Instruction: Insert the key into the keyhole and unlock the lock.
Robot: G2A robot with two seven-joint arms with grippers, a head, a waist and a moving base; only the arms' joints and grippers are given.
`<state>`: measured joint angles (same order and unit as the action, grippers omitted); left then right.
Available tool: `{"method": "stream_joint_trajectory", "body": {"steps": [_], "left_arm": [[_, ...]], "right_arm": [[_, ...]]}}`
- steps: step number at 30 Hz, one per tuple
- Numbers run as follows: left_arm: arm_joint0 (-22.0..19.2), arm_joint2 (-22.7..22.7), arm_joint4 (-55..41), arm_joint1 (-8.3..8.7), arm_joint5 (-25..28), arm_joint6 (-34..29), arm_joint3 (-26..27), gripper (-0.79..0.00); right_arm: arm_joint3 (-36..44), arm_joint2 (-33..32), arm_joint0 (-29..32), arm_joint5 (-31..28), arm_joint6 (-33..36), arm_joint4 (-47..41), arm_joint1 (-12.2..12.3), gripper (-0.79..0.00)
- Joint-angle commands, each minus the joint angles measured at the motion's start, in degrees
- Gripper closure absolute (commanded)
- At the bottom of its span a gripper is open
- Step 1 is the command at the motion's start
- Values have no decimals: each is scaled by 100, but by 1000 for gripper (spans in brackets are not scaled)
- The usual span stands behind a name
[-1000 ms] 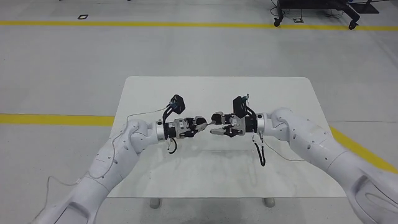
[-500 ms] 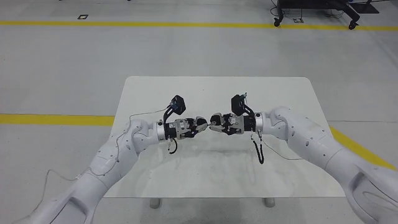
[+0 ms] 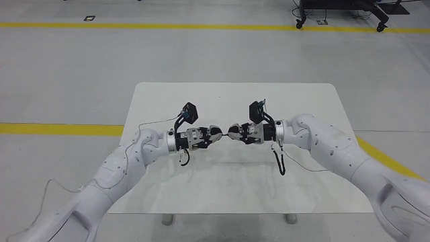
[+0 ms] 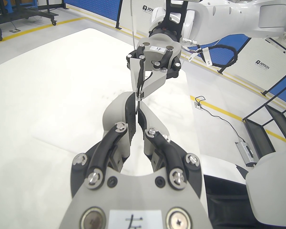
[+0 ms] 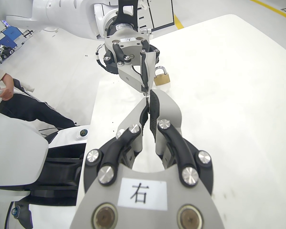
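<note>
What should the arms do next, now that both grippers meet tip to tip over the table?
Probably open the left gripper and let the right gripper keep the key. Both look shut on that small metal piece, tip to tip, while the padlock lies unheld on the table near the left gripper, which could then steady it.

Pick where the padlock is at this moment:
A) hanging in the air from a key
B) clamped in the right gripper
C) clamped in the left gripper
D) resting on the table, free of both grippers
D: the right wrist view shows the padlock sitting on the table beyond the left gripper, with neither gripper touching it.
</note>
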<state>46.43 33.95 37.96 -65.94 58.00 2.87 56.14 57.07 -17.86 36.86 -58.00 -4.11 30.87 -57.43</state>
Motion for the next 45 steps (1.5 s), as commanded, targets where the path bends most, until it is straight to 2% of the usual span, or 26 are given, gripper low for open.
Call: {"method": "stream_joint_trajectory", "body": {"steps": [1,5,6,7,8,13,15,17,19,21,24,28,30,32,36,40,45], "left_arm": [[-22,-48,1,14,0,62,-13,0],[-66,-113,39,38,0,156,-58,0],[-72,-122,42,42,0,192,-63,-28],[-75,-125,37,46,0,251,-64,-529],[-76,-131,49,52,0,294,-69,-785],[-59,38,118,146,0,720,-103,-785],[21,233,273,247,0,988,-13,-785],[168,515,582,389,-12,1226,170,-785],[457,846,1039,554,-293,1372,535,-785],[917,1213,1505,741,-954,1319,1110,-785],[1856,1827,1928,1030,-2326,529,2259,-785],[3004,2531,2079,1284,-4208,-1494,3809,-785],[3367,2681,2115,1329,-4763,-2161,4426,-785],[3585,2793,2086,1346,-5070,-2442,4736,-760],[3671,2835,1935,1314,-5532,-2878,4779,-619],[3442,2697,1854,1233,-5691,-3046,4528,-619],[3092,2417,1820,1114,-5677,-3231,4171,-520]], "right_arm": [[-8,20,-11,0,20,-12,-7,0],[-47,23,-16,0,-58,-13,-11,0],[-59,15,-12,0,-106,-2,-7,0],[-71,2,-7,0,-170,9,-2,0],[-81,-5,2,0,-226,34,5,0],[-206,-93,71,0,-735,130,97,0],[-263,-140,117,0,-1033,129,157,0],[-263,-140,117,0,-1033,129,157,0],[-263,-140,117,0,-1033,129,157,0],[-263,-140,117,0,-1033,129,157,0],[-263,-140,117,0,-1033,129,157,0],[-263,-140,117,0,-1033,129,157,0],[-263,-140,117,0,-1033,129,157,0],[-263,-140,117,0,-1033,129,157,0],[-263,-140,117,0,-1033,129,157,0],[-263,-140,117,0,-1033,129,157,0],[-263,-140,117,0,-1033,129,157,0]]}}
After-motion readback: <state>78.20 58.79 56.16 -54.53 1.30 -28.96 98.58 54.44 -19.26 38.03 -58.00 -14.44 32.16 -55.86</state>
